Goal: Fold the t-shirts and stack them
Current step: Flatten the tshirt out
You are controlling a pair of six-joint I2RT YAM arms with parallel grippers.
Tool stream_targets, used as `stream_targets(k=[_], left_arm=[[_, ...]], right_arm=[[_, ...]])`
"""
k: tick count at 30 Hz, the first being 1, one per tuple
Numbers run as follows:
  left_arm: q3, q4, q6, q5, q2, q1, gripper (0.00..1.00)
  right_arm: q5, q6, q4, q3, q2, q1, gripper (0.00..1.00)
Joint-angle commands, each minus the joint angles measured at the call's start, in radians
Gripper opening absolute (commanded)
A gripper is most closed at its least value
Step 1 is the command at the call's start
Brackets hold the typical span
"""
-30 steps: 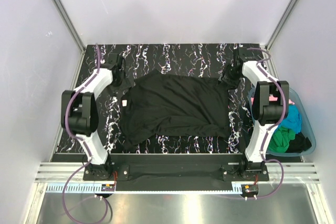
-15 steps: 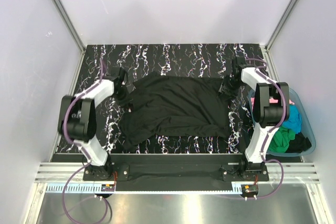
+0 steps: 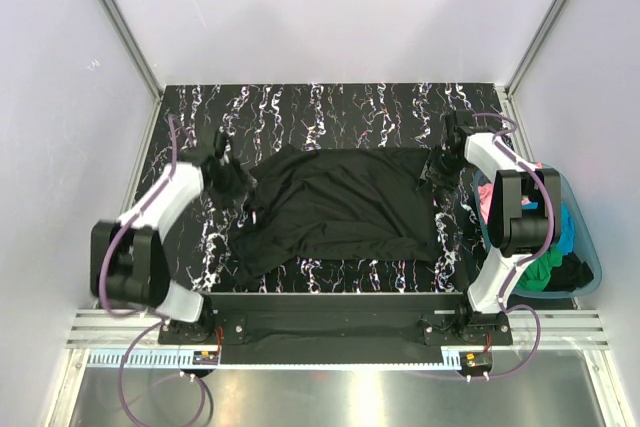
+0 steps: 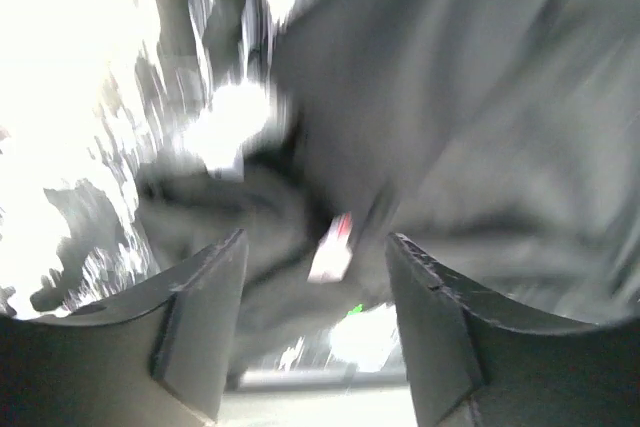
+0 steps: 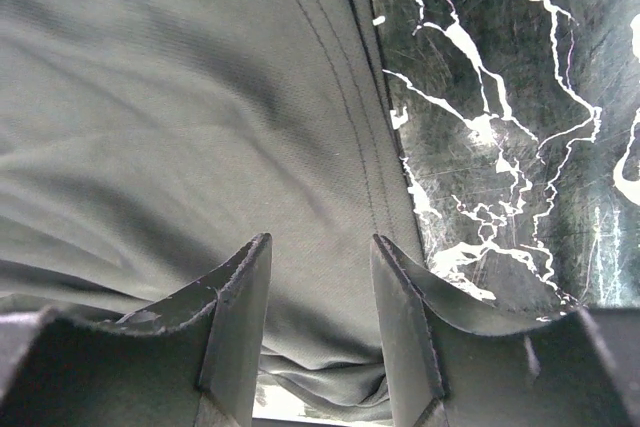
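Note:
A large black t-shirt [image 3: 340,205] lies spread and wrinkled on the marbled table. My left gripper [image 3: 236,183] is at its left collar edge, jaws open; in the blurred left wrist view the gripper [image 4: 315,242] hangs over bunched black cloth [image 4: 480,97] and a white label [image 4: 330,247]. My right gripper [image 3: 437,169] is at the shirt's far right corner, open; in the right wrist view the gripper [image 5: 320,247] straddles the stitched hem [image 5: 340,127]. Turquoise [image 3: 566,227], green [image 3: 535,267] and pink [image 3: 488,203] shirts lie in the tub.
The translucent teal tub [image 3: 590,257] stands off the table's right edge beside the right arm. The marbled table [image 3: 330,107] shows bare beyond the shirt. White walls and metal frame posts close in the far and side edges.
My left gripper has moved nearer along the shirt's left edge, and that edge with its label has shifted with it. The right gripper has stayed at the far right corner.

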State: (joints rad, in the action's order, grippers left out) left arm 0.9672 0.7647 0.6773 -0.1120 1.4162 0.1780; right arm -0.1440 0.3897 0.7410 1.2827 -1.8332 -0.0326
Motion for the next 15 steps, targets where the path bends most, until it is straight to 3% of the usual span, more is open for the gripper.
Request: stream_targets(k=[1,3,6,15], left_arm=[[0.215,-0.143,-0.058,0.109,0.139,-0.058,0.60],[0.311,-0.172,-0.067,0.150,0.257,-0.078,0.58],[0.367,-0.234,-0.045,0.100,0.351,-0.101,0.52],[0.326,-0.380,0.004,0.043,0.495,-0.100,0.49]], right_arm=[[-0.012,0.000,0.009,0.058,0.035,-0.004,0.52],[-0.016,0.001,0.015,0.075,0.031,-0.004,0.52],[-0.023,0.014,0.015,0.090,0.025,-0.006,0.52],[-0.045,0.028,0.009,0.125,-0.008,-0.004,0.51]])
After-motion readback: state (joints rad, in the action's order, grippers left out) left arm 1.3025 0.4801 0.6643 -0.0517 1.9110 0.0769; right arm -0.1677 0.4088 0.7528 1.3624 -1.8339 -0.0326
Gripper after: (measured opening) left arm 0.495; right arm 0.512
